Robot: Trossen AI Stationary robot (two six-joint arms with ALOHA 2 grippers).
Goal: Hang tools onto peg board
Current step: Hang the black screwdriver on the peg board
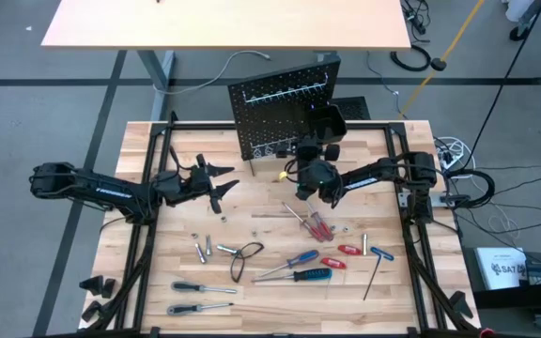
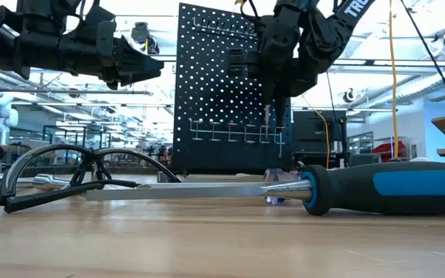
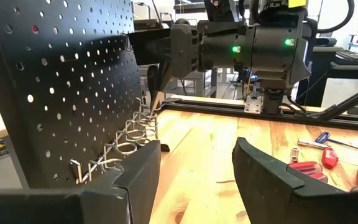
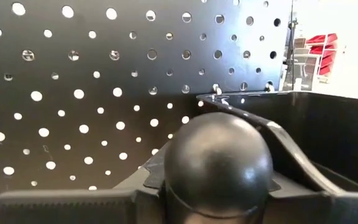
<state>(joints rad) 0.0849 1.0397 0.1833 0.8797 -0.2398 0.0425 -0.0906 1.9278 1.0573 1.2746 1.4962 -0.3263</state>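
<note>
The peg board (image 1: pixel 285 105) stands upright at the table's far middle, a row of ring hooks (image 2: pixel 238 133) along its lower part and a small black bin (image 1: pixel 330 120) at its right. My right gripper (image 1: pixel 306 161) is right in front of the board, pointing level at it and shut on a tool with a rounded black handle (image 4: pixel 216 162). The tool's thin shaft (image 2: pixel 267 116) hangs down before the ring hooks. My left gripper (image 1: pixel 216 183) waits open and holds nothing, left of the board. Other tools (image 1: pixel 299 268) lie flat on the near half of the table. My right gripper pinches the tool's rounded black handle (image 4: pixel 211 186) between its two fingers, coming level from the table's near side toward the board. The tool hangs upright and clear of the table, its shaft (image 3: pixel 155 99) pointing down just above the ring hooks (image 3: pixel 132 134).
Red-handled screwdrivers (image 1: pixel 317 225), blue-handled ones (image 1: pixel 301 274), a pair of black-framed glasses, silver bits (image 1: pixel 205 250), a hex key (image 1: pixel 374 274) and two dark-handled screwdrivers (image 1: pixel 200 289) lie scattered near the front. Black frame rails (image 1: pixel 144 235) run along both table sides.
</note>
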